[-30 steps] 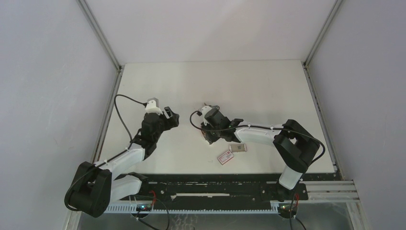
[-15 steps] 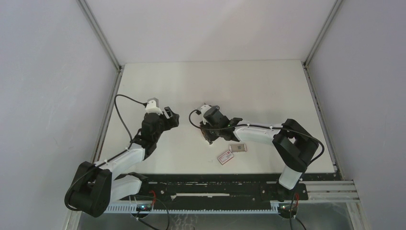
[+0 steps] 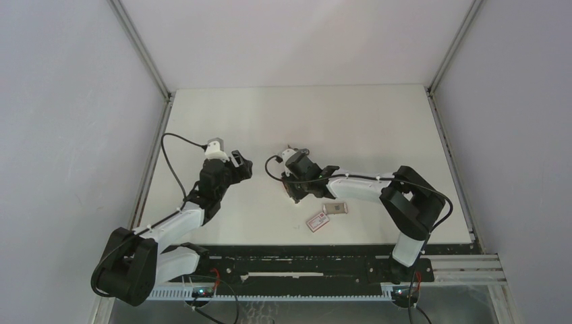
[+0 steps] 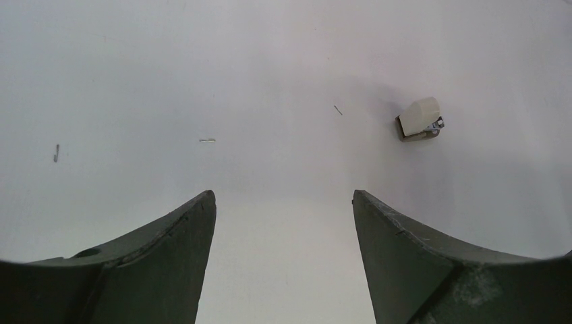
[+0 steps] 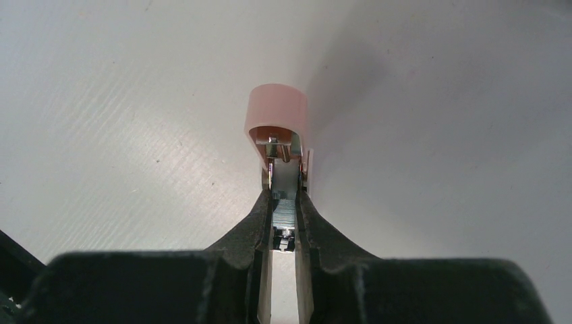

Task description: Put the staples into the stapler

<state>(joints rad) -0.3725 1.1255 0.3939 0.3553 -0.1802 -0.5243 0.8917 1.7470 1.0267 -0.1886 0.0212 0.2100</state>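
Note:
My right gripper [image 5: 284, 196] is shut on the stapler [image 5: 283, 169], which points away from me just above the table. The stapler's pinkish rounded cap [image 5: 276, 111] stands open at the far end. A strip of silvery staples [image 5: 284, 210] lies in its metal channel between my fingers. In the top view the right gripper [image 3: 295, 190] hides most of the stapler. The pale staple tray [image 3: 336, 208] lies on the table just right of that gripper; its contents are too small to tell. My left gripper [image 4: 283, 202] is open and empty, left of the right one [image 3: 237, 164].
A white sleeve with a red label [image 3: 317, 221] lies in front of the tray. In the left wrist view a small pale-capped piece with a metal clip [image 4: 419, 120] lies on the table, and loose single staples [image 4: 207, 140] are scattered nearby.
My right gripper has stayed in place with the stapler in it. The left arm has not moved.

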